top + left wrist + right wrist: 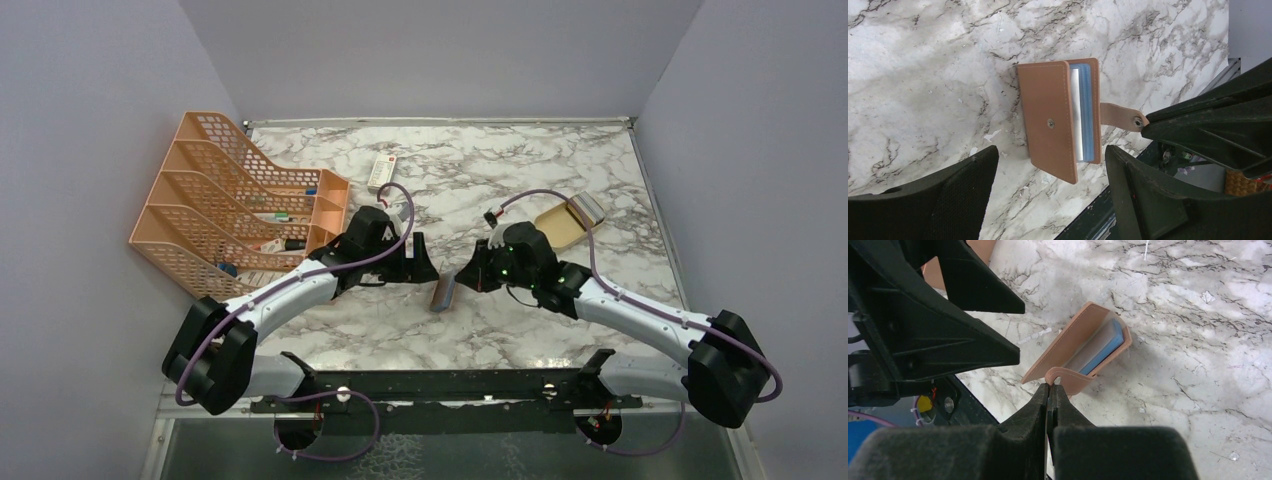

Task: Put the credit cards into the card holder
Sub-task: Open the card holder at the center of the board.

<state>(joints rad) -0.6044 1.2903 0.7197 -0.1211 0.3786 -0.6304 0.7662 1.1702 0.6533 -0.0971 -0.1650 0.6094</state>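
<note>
card holder (1048, 120): tan-brown, paler stitching, silver stud | credit cards (1085, 115) inside it: pale blue, silver-grey | table (480, 180): white marble, grey-brown veining | file rack (230, 200): orange mesh | remote (381, 171): white | box (556, 228): tan | left arm (290, 292): white, black joints

The card holder (1048, 120) is a small brown leather-like bifold with stitched edges and a metal snap stud (1050, 123) in the middle of its outer flap. It sits about midway between the left and right edges of the marble table (480, 170), nearer the near edge, tilted up on one side with its flaps parted in a narrow V. Its clasp tab (1120, 116) sticks out, pinched by the right gripper (1049, 389). A silver card (1075, 115) and a pale blue card (1086, 112) sit between the flaps. A grey stack (588, 207), seemingly more cards, lies at the far end of a tan shallow box (558, 228) toward the right edge.
</note>
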